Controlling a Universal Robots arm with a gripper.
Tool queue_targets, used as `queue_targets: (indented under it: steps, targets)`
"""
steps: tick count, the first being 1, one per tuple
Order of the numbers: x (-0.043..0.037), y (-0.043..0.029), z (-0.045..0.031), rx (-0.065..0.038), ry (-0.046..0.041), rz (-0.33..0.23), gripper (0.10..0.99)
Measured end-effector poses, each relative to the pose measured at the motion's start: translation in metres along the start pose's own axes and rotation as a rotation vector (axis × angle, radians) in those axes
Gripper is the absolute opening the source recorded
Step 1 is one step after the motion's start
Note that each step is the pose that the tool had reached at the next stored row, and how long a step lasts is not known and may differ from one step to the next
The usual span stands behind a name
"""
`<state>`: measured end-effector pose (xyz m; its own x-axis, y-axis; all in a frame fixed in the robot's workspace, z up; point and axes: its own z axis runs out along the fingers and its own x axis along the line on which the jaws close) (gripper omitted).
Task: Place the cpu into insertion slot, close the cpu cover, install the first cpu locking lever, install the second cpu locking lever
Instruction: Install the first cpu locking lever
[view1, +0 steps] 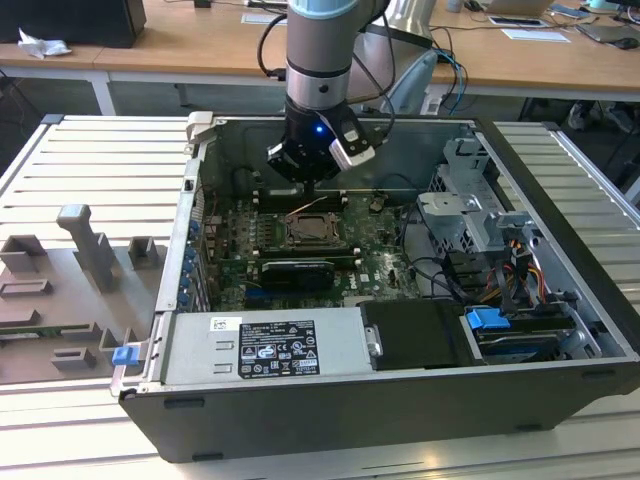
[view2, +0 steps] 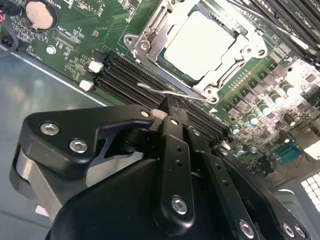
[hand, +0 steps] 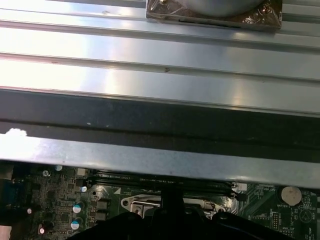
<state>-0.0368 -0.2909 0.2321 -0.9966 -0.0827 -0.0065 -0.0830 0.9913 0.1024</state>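
Note:
The cpu (view2: 200, 42), a pale silvery square, lies seated in the insertion slot (view1: 308, 230) on the green board. The cpu cover (view2: 145, 37), a silvery frame with a square window, lies flat around it. A thin wire locking lever (view2: 165, 91) stands out along the socket's far side, raised off the board (view1: 310, 207). My gripper (view2: 171, 107) hangs just behind the socket (view1: 312, 187), fingers shut together with nothing seen between them, their tips right at that lever wire. In the first wrist view the gripper (hand: 172, 197) points down toward the socket frame (hand: 140, 205).
Long black memory slots (view2: 125, 75) run beside the socket under the fingers. A black card (view1: 295, 272) lies in front of the socket. The power supply (view1: 270, 345) and drive cage (view1: 470, 215) crowd the case. The case wall (hand: 160, 160) rises close behind.

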Motion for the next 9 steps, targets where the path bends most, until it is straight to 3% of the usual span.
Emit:
queue_targets:
  steps: [9]
  targets:
    - [-0.0049, -0.0009, 0.0047, 0.000, 0.0000, 0.000, 0.106]
